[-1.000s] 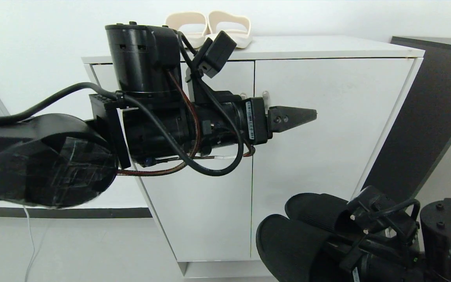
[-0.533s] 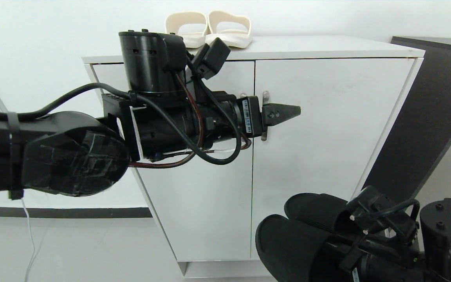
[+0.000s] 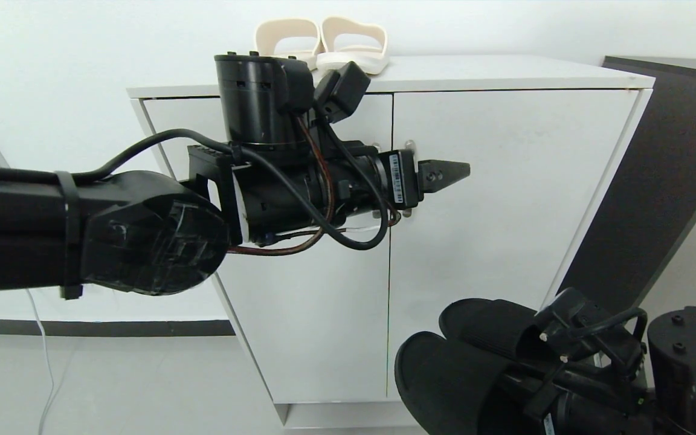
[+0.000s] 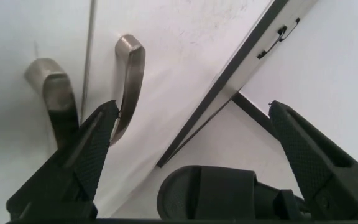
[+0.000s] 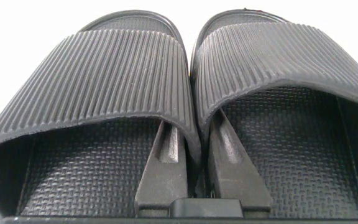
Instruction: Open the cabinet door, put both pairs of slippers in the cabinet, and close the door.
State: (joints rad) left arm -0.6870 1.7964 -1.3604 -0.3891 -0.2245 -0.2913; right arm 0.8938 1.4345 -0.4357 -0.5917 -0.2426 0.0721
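A white cabinet (image 3: 505,229) stands with both doors shut. A cream pair of slippers (image 3: 322,43) rests on its top. My left gripper (image 3: 444,175) hovers in front of the door seam, level with the two metal handles (image 3: 409,145). In the left wrist view that gripper (image 4: 191,112) is open, and one finger (image 4: 79,162) sits just beside the right door's handle (image 4: 129,81). At the lower right, my right gripper (image 5: 197,174) is shut on the adjoining straps of the black pair of slippers (image 3: 463,362), held in front of the cabinet's base.
A dark panel (image 3: 656,181) leans beside the cabinet on the right. A white wall with a dark baseboard strip (image 3: 112,328) runs behind on the left, where a thin cable (image 3: 46,374) hangs to the floor.
My left arm has stretched further toward the cabinet, bringing its gripper in closer to the door handles. The right arm and the black slippers have stayed put.
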